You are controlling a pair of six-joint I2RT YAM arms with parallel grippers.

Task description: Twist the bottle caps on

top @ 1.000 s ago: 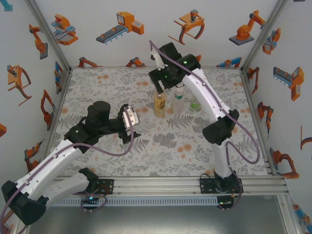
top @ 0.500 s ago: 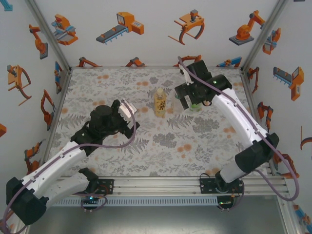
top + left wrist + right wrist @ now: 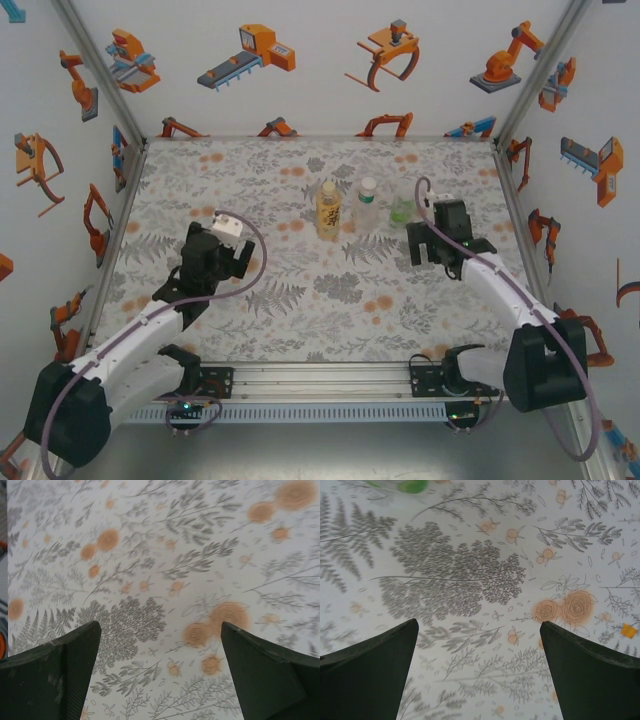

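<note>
Tall bottle (image 3: 327, 210) holds amber liquid (clear bottle (image 3: 367, 206), green bottle (image 3: 402, 211) alongside).

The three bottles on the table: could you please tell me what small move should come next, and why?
Probably draw the right claw home, I would judge. The amber bottle, the clear bottle and the green bottle stand upright in a row, the first two seemingly capped; both it and the left claw hang open and empty over bare tablecloth.
</note>
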